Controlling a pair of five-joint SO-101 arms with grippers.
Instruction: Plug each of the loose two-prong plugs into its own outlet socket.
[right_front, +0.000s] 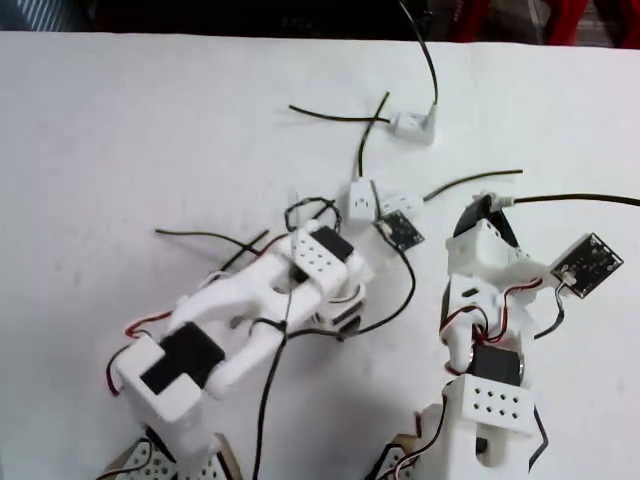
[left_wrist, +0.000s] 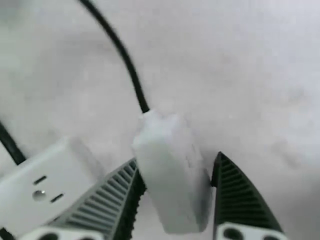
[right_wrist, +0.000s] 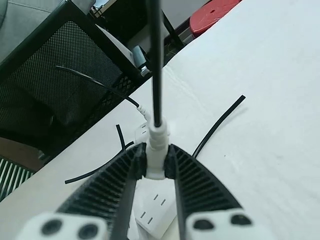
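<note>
Right gripper (right_wrist: 156, 151) clamped on plug (right_wrist: 156, 167) above a socket (right_wrist: 156, 216), left gripper (left_wrist: 177, 165) pinching an outlet socket; loose cords (right_front: 205, 236) strewn 9 to 1 o'clock, table (right_front: 150, 60) edge at 12.

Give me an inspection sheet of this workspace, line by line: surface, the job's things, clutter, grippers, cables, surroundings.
Surface: white table, bare parts look clean.
Job's things: white outlet socket beside another outlet socket; plug above a socket; third white piece lies farther back.
Clutter: nothing seen.
Grippers: left gripper shut on a white outlet socket; right gripper shut on the plug.
Cables: black cable rises from the plug; loose black leads sprawl over the table.
Surroundings: black mesh frame and a red object past the table edge.
</note>
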